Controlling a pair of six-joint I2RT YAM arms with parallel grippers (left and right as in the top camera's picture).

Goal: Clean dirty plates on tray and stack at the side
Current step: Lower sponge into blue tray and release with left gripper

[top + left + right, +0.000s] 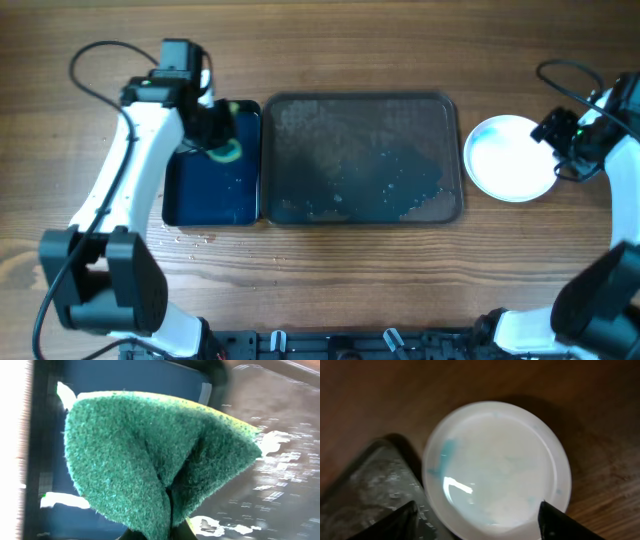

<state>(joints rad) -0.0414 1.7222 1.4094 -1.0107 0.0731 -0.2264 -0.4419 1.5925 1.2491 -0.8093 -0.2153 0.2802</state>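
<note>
A round white plate lies on the wooden table just right of the tray. In the right wrist view the plate shows faint blue streaks near its left rim. Whether other plates lie under it I cannot tell. My right gripper hovers at the plate's right edge. It is open, its fingers wide apart above the plate's near rim and holding nothing. The dark brown tray carries no plates, only wet smears. My left gripper is shut on a folded green sponge over the small tray.
The small dark tray butts against the big tray's left side, and the big tray's wet surface shows on the right of the left wrist view. A corner of the big tray lies close beside the plate. Water drops speckle the table's front left.
</note>
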